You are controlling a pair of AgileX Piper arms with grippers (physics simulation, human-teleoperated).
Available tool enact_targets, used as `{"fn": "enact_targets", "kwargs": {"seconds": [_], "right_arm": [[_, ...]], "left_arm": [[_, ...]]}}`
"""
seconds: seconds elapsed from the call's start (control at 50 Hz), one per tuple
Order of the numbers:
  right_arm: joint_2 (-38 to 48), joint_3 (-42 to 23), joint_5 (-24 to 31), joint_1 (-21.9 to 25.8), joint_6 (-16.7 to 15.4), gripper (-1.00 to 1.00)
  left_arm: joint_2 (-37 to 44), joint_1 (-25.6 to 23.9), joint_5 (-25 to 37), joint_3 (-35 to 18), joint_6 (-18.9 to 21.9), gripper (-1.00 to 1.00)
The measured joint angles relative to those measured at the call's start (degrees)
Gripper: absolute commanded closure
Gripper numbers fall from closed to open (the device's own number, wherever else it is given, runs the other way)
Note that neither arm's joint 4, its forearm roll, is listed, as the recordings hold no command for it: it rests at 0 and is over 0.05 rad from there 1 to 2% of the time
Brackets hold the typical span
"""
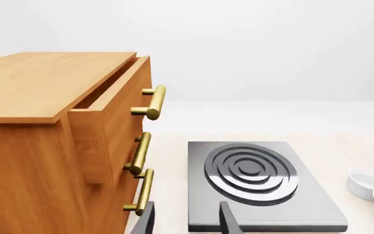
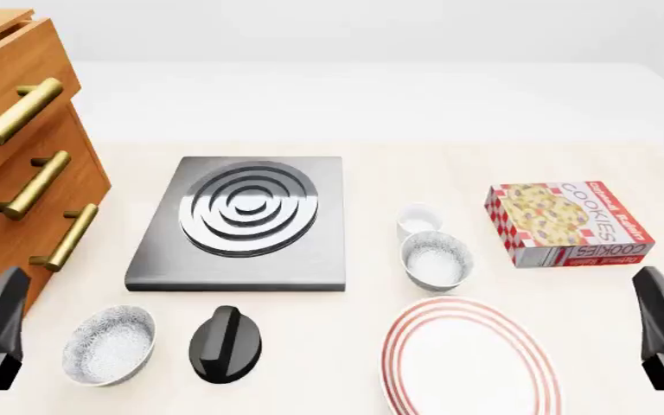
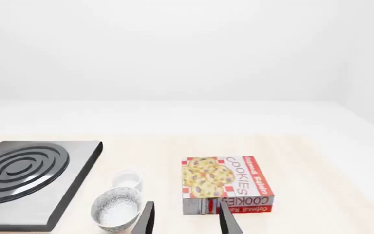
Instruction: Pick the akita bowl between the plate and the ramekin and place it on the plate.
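Sitting at centre-right of the front view, the akita bowl [image 2: 437, 259] rests upright on the table [image 2: 344, 354], just below the ramekin [image 2: 420, 220], so close that contact cannot be ruled out, and just above the plate [image 2: 470, 359], whose red-ringed rim shows a narrow strip of table beneath the bowl. A second speckled bowl [image 2: 110, 345] lies at lower left beside a black knob [image 2: 226, 343]; being nowhere near plate or ramekin, it is judged not the target. The right gripper [image 3: 186, 218] shows two dark fingers apart with nothing between them; in its wrist view the bowl [image 3: 116, 208] lies beside one finger, off the gap's centre line, with the cookie box [image 3: 227, 184] straight ahead. The left gripper [image 1: 190, 220] likewise stands with fingers parted and empty, facing the stove plate [image 2: 243, 222] and the wooden drawer unit [image 1: 57, 141]; the bowl appears only at that view's far edge. In the front view the right arm's dark body at lower right is nearer the bowl than the left arm's at lower left. Judgement: the right arm is better placed, and its approach calls for a shift towards frame left to bring the bowl's rim between the fingers. Being round, the bowl offers no preferred axis.
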Motion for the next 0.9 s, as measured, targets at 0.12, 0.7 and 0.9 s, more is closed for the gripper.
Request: {"fn": "enact_targets", "kwargs": {"seconds": [0.12,0.7,0.9], "right_arm": [[0.1,-0.01,0.01,0.75,-0.21,-1.0],[0.48,-16.5,11.59,6.13,1.53,-1.0],[4.99,-28.28,16.55,8.24,1.53,-1.0]], "left_arm": [[0.0,0.0,0.0,0.0,0.0,-1.0],[0.0,0.0,0.0,0.0,0.0,-1.0],[0.0,0.0,0.0,0.0,0.0,-1.0]]}}
